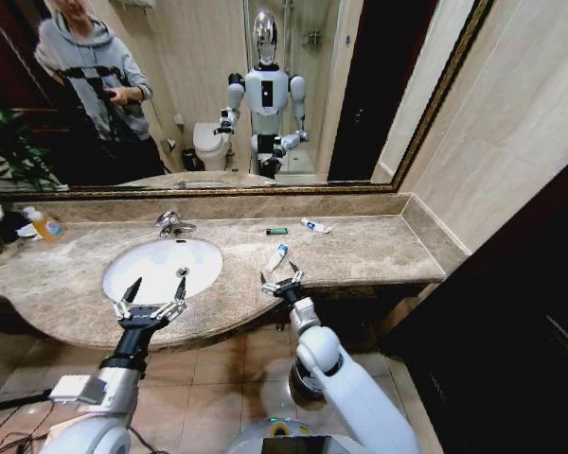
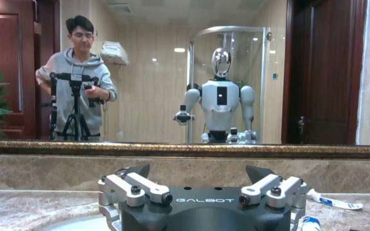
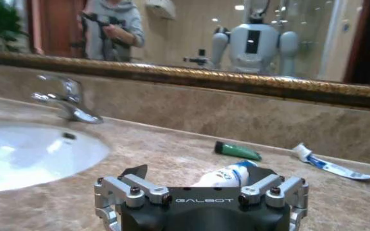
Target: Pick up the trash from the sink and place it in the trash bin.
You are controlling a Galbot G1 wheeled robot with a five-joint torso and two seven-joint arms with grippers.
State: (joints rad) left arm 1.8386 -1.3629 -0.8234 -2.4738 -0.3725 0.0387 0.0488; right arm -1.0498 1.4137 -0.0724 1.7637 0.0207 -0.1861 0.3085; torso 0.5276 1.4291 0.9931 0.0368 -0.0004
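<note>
1. Right gripper (image 1: 281, 281): fingers spread wide, nothing between them; poised over the front edge of the marble counter (image 1: 379, 248), to the right of the sink (image 1: 161, 269).
2. Small white tube with blue end (image 1: 277, 256): lies on the counter just ahead of the right gripper, not touching it; long axis runs roughly from the gripper toward the mirror (image 1: 218, 95), tilted slightly right; the blue end is the far end; in the right wrist view the tube (image 3: 227, 176) sits directly beyond the open fingers.
3. Green packet (image 1: 277, 231): farther ahead of the right gripper, near the back wall; long axis lies across the counter, parallel to the mirror.
4. Flattened white tube with blue print (image 1: 315, 225): ahead and to the right of the right gripper, just beside the green packet; long axis angled across the counter.
5. Left gripper (image 1: 150, 301): fingers wide apart, holding nothing; hovers at the front rim of the sink, with the chrome tap (image 1: 173, 224) beyond it.
6. Orange-yellow pump bottle (image 1: 44, 224): well to the left of the left gripper, by the mirror.
</note>
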